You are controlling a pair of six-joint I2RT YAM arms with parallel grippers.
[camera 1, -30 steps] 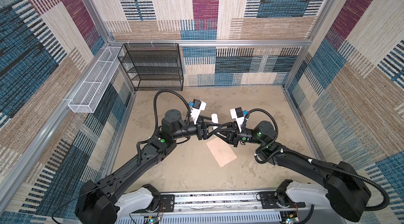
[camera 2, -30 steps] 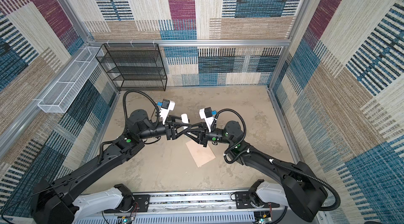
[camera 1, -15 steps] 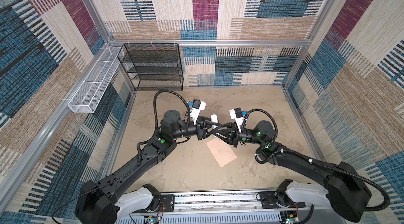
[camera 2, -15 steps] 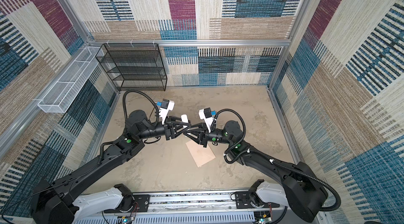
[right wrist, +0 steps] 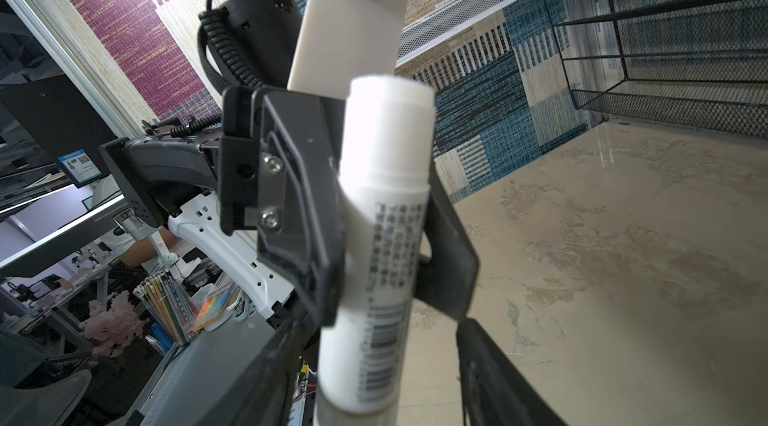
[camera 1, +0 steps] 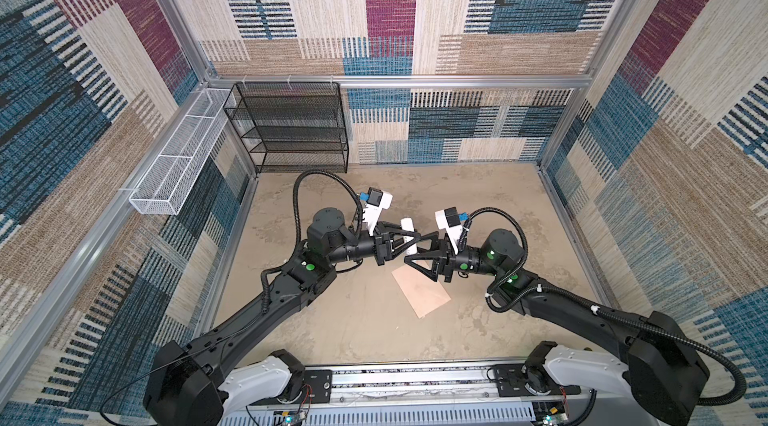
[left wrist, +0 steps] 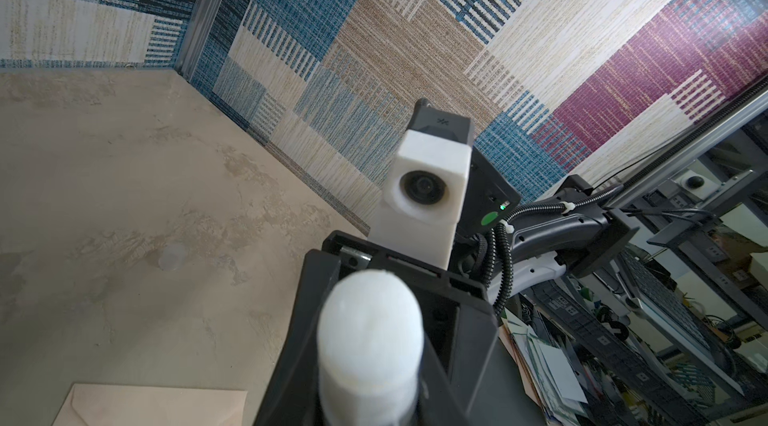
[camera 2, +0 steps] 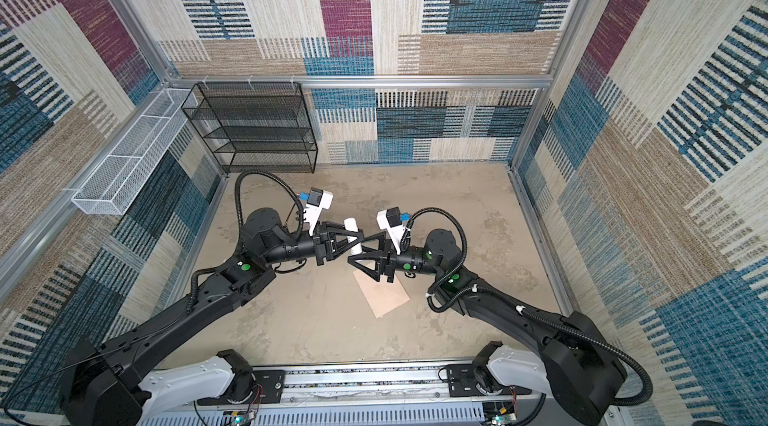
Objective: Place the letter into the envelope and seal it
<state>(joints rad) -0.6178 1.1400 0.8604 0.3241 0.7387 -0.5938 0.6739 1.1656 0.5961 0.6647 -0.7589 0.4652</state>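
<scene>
The peach envelope (camera 1: 422,297) (camera 2: 384,299) lies flat on the table, flap shut, partly under the right gripper; the left wrist view shows its corner (left wrist: 153,405). The letter is out of view. Above the table the two grippers meet tip to tip around a white glue tube (camera 1: 407,232) (camera 2: 352,232). My left gripper (camera 1: 409,238) (camera 2: 354,237) is shut on the tube (right wrist: 386,212). My right gripper (camera 1: 412,250) (camera 2: 356,251) (right wrist: 380,336) stands open around the tube's printed end, with a gap at one finger (right wrist: 490,378). The left wrist view shows the tube (left wrist: 370,345) end-on.
A black wire shelf (camera 1: 297,129) stands at the back left wall, and a white wire basket (camera 1: 178,158) hangs on the left wall. A small pale round spot shows on the table. Patterned walls close in the table on three sides.
My left gripper has closed on the white tube. My right gripper, shut on the tube before, has opened. Both arms have hardly moved.
</scene>
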